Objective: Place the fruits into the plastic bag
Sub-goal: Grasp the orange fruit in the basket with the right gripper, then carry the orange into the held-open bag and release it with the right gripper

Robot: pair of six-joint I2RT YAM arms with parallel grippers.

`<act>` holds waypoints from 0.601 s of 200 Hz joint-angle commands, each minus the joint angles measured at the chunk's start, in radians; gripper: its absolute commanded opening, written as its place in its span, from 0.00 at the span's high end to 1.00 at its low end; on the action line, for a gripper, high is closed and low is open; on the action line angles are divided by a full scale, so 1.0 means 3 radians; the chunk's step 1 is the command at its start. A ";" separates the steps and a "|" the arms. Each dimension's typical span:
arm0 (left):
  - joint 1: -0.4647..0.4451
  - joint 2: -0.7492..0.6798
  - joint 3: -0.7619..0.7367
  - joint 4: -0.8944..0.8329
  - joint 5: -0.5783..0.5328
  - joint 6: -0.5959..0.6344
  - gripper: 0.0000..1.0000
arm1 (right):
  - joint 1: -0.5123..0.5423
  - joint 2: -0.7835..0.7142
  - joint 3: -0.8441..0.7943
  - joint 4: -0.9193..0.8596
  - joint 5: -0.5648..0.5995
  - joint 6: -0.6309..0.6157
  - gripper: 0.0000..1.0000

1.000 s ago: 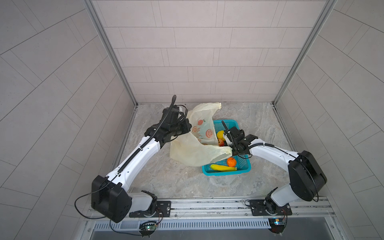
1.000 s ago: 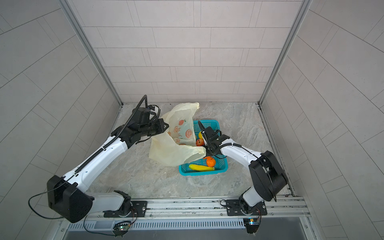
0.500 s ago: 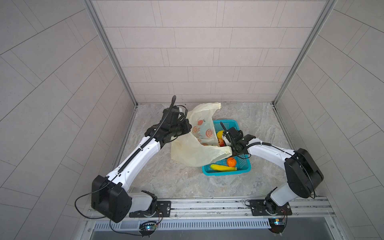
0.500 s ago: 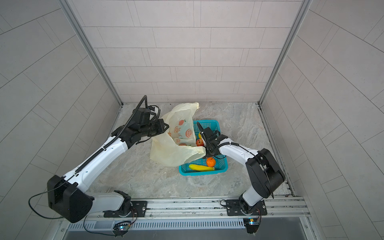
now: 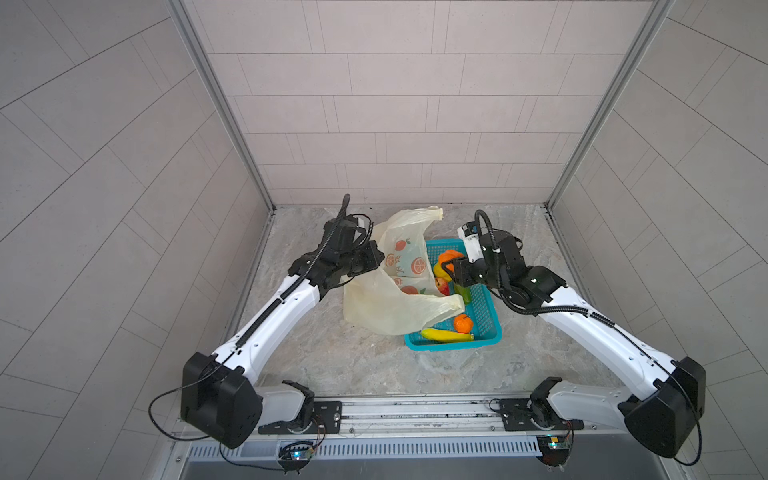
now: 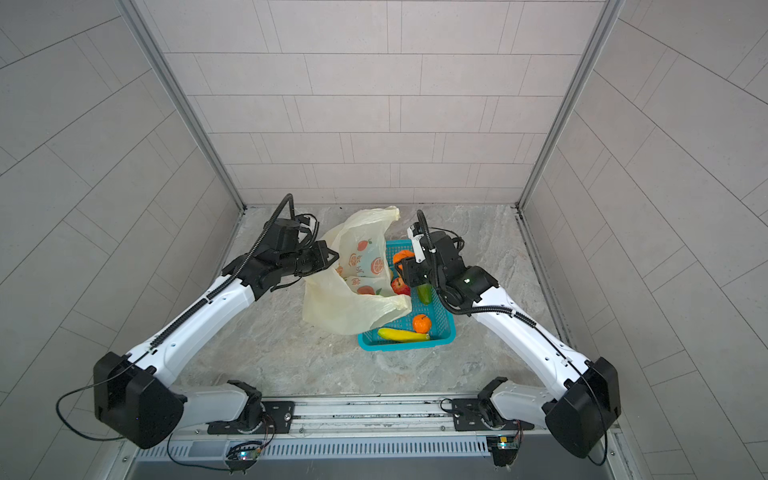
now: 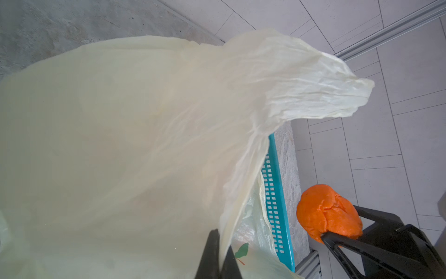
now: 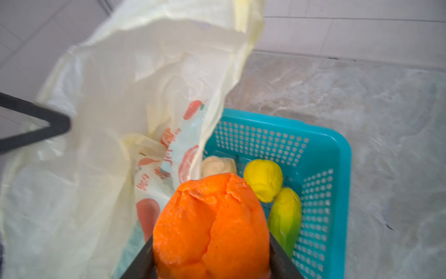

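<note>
**Step in hand:** transfer of one fruit to the plastic bag (image 5: 390, 299).

- The right claw (image 8: 212, 261) is clamped on an orange fruit (image 8: 210, 217) and holds it above the teal basket (image 5: 453, 344), beside the bag mouth.
- The left claw (image 7: 220, 258) is pinched together on the bag rim and holds the mouth up.
- The bag body rests on the desk (image 5: 332, 357) and overlaps the basket.

**Next move:** carry the fruit over the opening, then release.

The banana (image 5: 444, 335), tangerine (image 5: 462, 323) and apple (image 5: 441, 285) lie in the basket. The red lettering on the bag print is unreadable.

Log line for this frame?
left gripper: shut on bag | right gripper: shut on orange fruit | basket: banana, tangerine, lemon
</note>
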 commanded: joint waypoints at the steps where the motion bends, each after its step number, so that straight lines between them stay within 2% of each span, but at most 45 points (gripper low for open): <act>1: 0.0050 -0.0147 -0.0109 0.0283 0.0262 -0.0163 1.00 | 0.0090 0.0307 0.0170 0.0315 -0.0659 -0.0113 0.61; 58: 0.0105 -0.0240 -0.0302 0.0424 0.0365 -0.0244 1.00 | 0.0499 0.1248 0.0695 0.0539 -0.1081 -0.0185 0.60; 120: 0.0109 -0.0312 -0.0414 0.0496 0.0351 -0.0270 1.00 | 0.0583 0.1830 0.0734 0.0758 -0.1294 0.0070 0.56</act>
